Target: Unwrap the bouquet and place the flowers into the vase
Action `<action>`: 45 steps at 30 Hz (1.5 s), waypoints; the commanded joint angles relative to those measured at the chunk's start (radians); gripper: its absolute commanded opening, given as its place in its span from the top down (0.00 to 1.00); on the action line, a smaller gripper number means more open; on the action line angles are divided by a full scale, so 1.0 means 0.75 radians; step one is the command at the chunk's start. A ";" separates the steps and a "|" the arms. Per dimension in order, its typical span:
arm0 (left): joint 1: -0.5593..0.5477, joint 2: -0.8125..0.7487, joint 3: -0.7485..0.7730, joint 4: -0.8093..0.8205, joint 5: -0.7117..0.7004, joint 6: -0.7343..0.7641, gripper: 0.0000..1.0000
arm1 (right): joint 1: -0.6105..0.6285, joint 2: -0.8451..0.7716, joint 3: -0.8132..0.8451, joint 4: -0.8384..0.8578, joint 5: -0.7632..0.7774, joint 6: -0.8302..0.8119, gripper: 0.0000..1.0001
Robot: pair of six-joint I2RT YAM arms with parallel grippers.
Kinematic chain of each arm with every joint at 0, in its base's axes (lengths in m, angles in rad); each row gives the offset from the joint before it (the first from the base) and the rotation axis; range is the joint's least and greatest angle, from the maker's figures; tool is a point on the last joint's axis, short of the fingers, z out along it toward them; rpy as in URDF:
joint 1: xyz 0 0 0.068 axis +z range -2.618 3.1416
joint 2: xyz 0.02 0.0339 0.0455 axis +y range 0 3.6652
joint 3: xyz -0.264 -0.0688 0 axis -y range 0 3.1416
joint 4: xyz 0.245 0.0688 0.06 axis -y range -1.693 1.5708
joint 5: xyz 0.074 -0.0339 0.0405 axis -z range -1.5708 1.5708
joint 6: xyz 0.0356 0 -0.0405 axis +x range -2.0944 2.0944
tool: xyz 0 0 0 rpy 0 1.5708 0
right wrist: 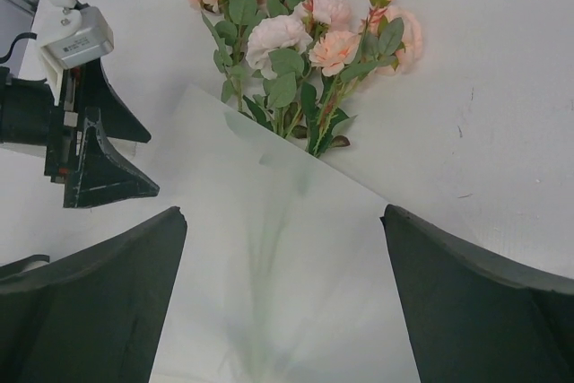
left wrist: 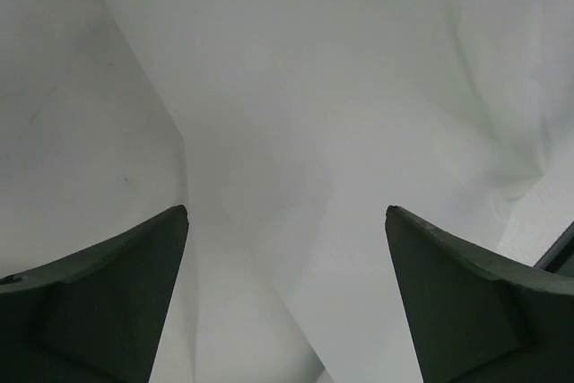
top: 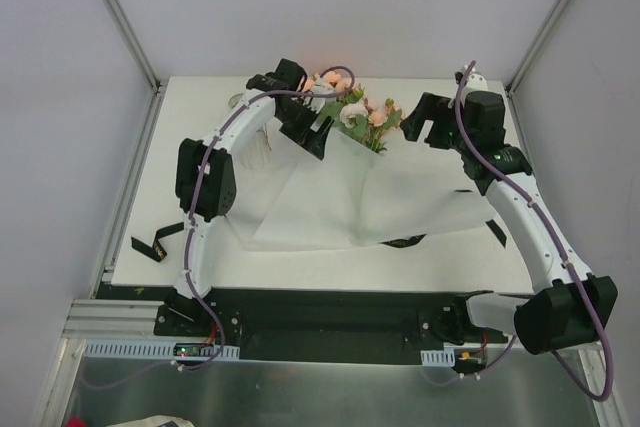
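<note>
Unwrapping is not done: white paper sheet (top: 340, 202) is still around the flower stems on the desk (top: 470, 262), black ribbon (top: 155, 242) loose at its near left edge. Peach-pink flowers with green leaves (right wrist: 296, 51) lie by the far edge, not yet in the ribbed translucent vase (top: 262, 152) left of them. Both left gripper (left wrist: 287, 213) and right gripper (right wrist: 282, 213) hang jaws apart, empty. Paper over the stems may hamper pickup.

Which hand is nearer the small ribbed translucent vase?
Left. The left hand hangs open over the white wrapping paper, just right of the vase in the top view. The right hand, also open, is to the right of the peach-pink flowers.
</note>
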State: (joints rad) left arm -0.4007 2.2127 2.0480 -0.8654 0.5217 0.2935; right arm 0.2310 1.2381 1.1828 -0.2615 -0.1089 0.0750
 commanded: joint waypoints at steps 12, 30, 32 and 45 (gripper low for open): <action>-0.010 0.163 0.121 0.037 0.067 0.036 0.05 | -0.050 -0.037 -0.018 0.126 -0.082 0.078 0.07; -0.016 0.071 0.061 0.047 0.092 0.007 0.84 | -0.052 -0.039 -0.018 0.163 -0.131 0.127 0.09; -0.020 0.048 0.045 0.049 0.078 0.003 0.91 | -0.052 -0.039 -0.016 0.161 -0.133 0.129 0.09; -0.132 -0.265 -0.070 0.045 -0.021 0.028 1.00 | -0.052 -0.015 0.057 0.120 -0.127 0.088 0.09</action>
State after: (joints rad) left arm -0.4595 2.1838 2.0235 -0.8200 0.5293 0.2989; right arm 0.1978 1.2369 1.1667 -0.1875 -0.1959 0.1547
